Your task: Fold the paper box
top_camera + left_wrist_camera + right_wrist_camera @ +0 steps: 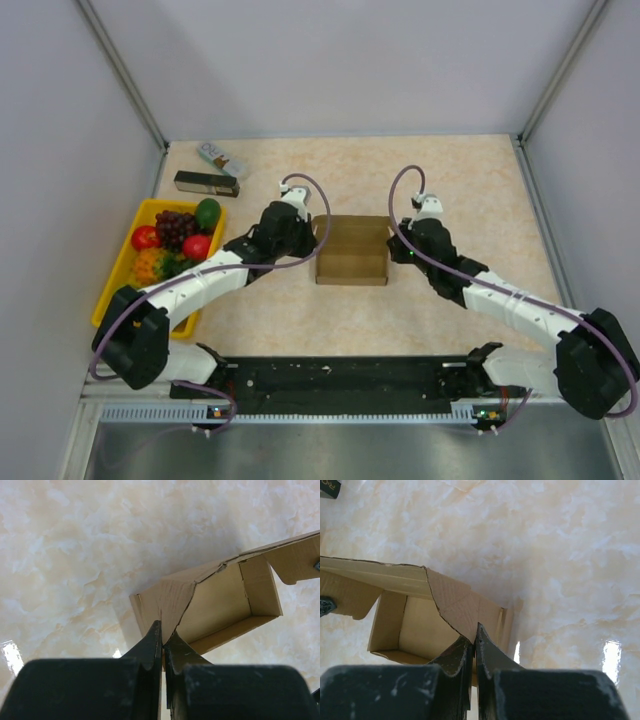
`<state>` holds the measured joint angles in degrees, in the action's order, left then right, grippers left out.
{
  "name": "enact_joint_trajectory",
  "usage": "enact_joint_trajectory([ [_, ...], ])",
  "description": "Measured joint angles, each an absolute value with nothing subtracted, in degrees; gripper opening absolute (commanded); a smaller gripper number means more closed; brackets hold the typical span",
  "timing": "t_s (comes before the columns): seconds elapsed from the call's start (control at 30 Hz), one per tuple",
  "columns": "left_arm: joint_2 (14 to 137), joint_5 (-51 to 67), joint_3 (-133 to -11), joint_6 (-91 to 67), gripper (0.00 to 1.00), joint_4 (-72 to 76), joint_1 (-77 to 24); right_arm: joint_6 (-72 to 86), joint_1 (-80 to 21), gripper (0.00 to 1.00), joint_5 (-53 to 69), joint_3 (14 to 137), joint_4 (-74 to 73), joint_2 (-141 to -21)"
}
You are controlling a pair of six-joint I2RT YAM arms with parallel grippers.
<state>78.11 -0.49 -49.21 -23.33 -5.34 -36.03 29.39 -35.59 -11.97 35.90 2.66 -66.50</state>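
2 jaws of left gripper point(163, 631) pinch paper box point(220, 602) flap (interior exposed).

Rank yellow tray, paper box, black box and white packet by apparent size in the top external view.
1. yellow tray, clearly the largest footprint.
2. paper box.
3. black box and white packet: both small and close. The black box looks slightly longer, but not enough to rank firmly.

Beige marbled table point(480, 180) boxed in by plain grey walls point(340, 60) with metal corner posts point(121, 72); bright glare patches point(611, 655) shine on its surface.
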Motion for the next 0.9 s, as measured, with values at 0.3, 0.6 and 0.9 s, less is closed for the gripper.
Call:
enact_joint_trajectory([
  [0.3, 78.1, -6.3, -48.9, -25.5, 0.00, -5.5, -39.6, 31.6, -37.8, 0.00, -16.5, 33.9, 5.4, -66.4],
  [0.6, 78.0, -9.7, -44.6, -25.8, 0.00, -2.0, -42.5, 31.6, -39.8, 0.00, -17.7, 29.4, 8.3, -66.4],
  [0.9, 75.2, -14.0, -40.2, -27.0, 0.00, 0.1, -46.1, 31.0, -41.8, 0.08, -19.4, 26.4, 9.4, -63.5],
])
